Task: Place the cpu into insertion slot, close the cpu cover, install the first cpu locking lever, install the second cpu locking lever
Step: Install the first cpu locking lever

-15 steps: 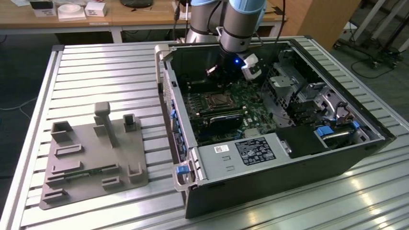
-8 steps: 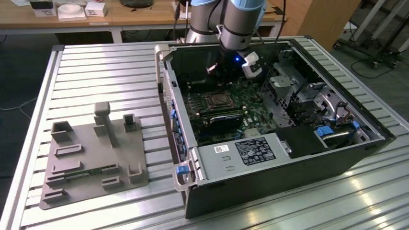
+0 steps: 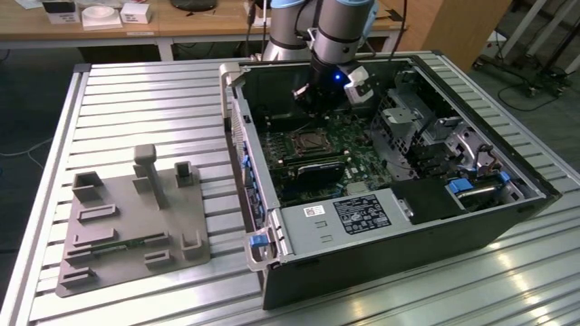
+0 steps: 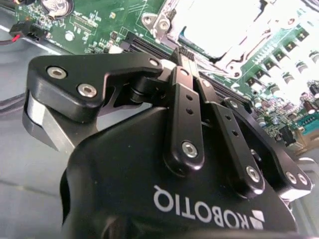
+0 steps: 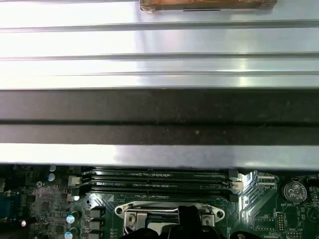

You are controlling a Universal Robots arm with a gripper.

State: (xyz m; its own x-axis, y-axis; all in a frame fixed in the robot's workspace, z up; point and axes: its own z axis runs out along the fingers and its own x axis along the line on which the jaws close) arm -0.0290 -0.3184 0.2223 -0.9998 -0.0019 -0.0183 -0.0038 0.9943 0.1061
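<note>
Inside the open computer case (image 3: 490,224), the insertion slot (image 3: 303,142) sits on the green board, ringed by silvery metal. My gripper (image 3: 314,107) hangs just above its far edge. In the second wrist view the gripper (image 4: 182,54) is shut, its fingers meeting at the tip with nothing visible between them, close to the socket's corner. The cpu cover (image 4: 169,22) lies flat around a glaring bright square (image 4: 224,25); I cannot tell whether that is the cpu. In the first wrist view the cover's edge (image 5: 149,211) shows beside the dark fingertips (image 5: 192,219).
Long memory slots (image 5: 154,180) run beside the socket, and a black card (image 3: 313,173) lies on its near side. The case wall (image 5: 159,114) rises close by. A drive cage (image 3: 417,115) and power supply (image 3: 349,216) crowd the case. A grey fixture plate (image 3: 136,224) sits at the exterior view's left.
</note>
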